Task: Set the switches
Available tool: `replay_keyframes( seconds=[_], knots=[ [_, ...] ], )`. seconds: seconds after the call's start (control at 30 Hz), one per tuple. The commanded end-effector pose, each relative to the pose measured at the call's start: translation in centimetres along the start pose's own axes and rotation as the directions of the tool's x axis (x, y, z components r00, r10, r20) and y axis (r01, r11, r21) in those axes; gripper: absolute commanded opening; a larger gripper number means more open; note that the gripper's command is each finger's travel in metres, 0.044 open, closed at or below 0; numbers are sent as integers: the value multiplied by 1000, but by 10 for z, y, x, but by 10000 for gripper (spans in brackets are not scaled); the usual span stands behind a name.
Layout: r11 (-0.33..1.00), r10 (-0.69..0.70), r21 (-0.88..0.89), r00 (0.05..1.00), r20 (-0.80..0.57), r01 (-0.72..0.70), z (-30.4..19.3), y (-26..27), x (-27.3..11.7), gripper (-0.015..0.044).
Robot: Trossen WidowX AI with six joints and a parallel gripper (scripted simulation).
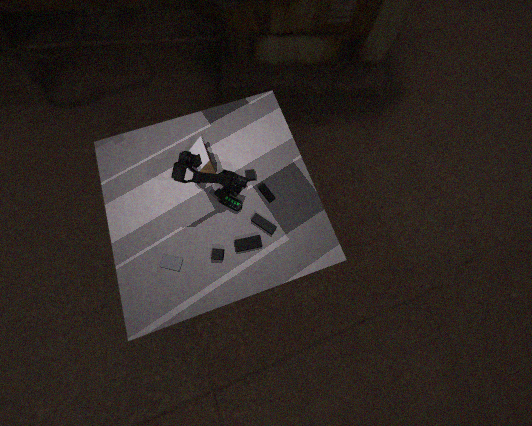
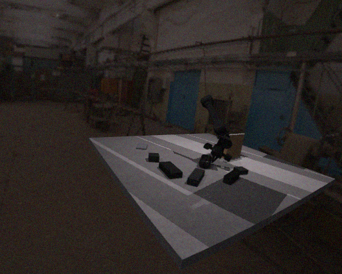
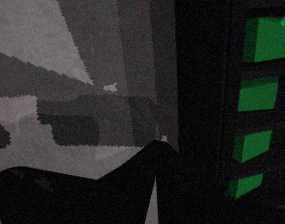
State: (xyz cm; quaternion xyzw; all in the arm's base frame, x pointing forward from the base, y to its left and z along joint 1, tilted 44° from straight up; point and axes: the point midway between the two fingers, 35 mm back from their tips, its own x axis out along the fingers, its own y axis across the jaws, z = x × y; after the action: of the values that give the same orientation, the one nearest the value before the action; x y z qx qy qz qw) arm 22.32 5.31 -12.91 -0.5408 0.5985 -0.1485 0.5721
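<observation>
From my station I see the controller unit [image 1: 228, 204] [image 2: 206, 161] [image 3: 203, 100] on the bench [image 1: 152, 300] [image 2: 168, 206], its green-marked switches [image 1: 233, 201] [image 3: 257, 94] showing along the top. My hand [image 3: 158, 147] is clenched with nothing in it, just beside the unit; I cannot tell whether they touch. Several dark blocks [image 1: 248, 244] [image 2: 170, 170] and a thin pale plate [image 1: 171, 262] [image 2: 141, 146] lie apart from it. The label is out of my sight.

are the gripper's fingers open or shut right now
Shut: the fingers meet at their tips in the wrist view, with nothing seen between them.
</observation>
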Motion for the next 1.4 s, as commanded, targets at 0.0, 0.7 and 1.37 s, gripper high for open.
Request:
replay_keyframes(
  seconds=[0.0,0.7,1.37],
  knots=[
    [1000,-7,5,1000,-1,7,2,-8,3,0],
    [1000,-9,5,1000,-2,9,11,-30,10,0],
    [1000,1,4,1000,2,-1,-3,26,-64,0]
  ],
)
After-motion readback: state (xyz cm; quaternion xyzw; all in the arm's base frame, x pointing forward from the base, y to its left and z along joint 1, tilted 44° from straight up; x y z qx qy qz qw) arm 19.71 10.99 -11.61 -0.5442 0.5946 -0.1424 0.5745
